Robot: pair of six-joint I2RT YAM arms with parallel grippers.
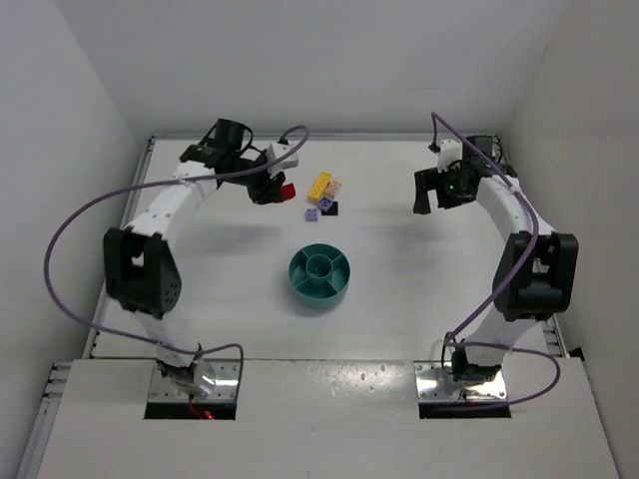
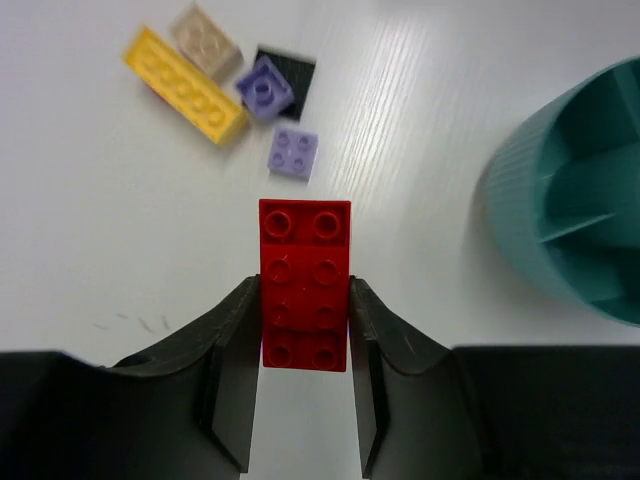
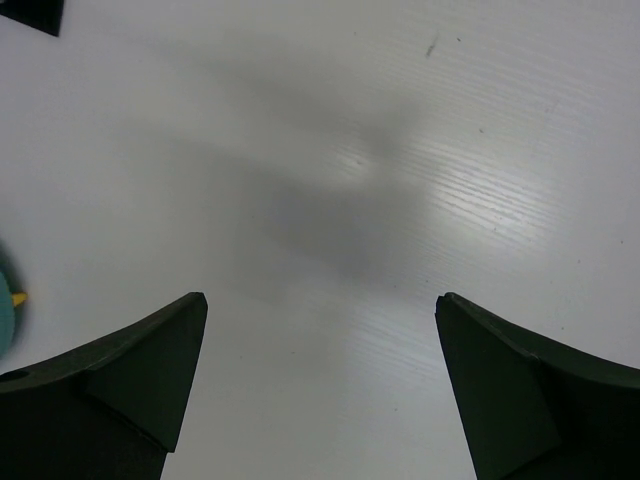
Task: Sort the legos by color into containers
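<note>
My left gripper (image 2: 303, 300) is shut on a red lego brick (image 2: 304, 283) and holds it above the table; it shows in the top view (image 1: 287, 190) left of the loose pile. The pile holds a yellow brick (image 2: 184, 83), a beige brick (image 2: 205, 40), two purple bricks (image 2: 265, 87) (image 2: 293, 152) and a black piece (image 2: 292, 70); the top view shows it (image 1: 323, 195) behind the teal dish. The teal divided dish (image 1: 319, 275) sits mid-table, and its rim shows in the left wrist view (image 2: 520, 200). My right gripper (image 1: 427, 195) is open and empty over bare table at the right.
White walls close the table on the left, back and right. Purple cables loop off both arms. The arm bases sit at the near edge. In the right wrist view a sliver of the teal dish (image 3: 5, 300) shows at the left edge.
</note>
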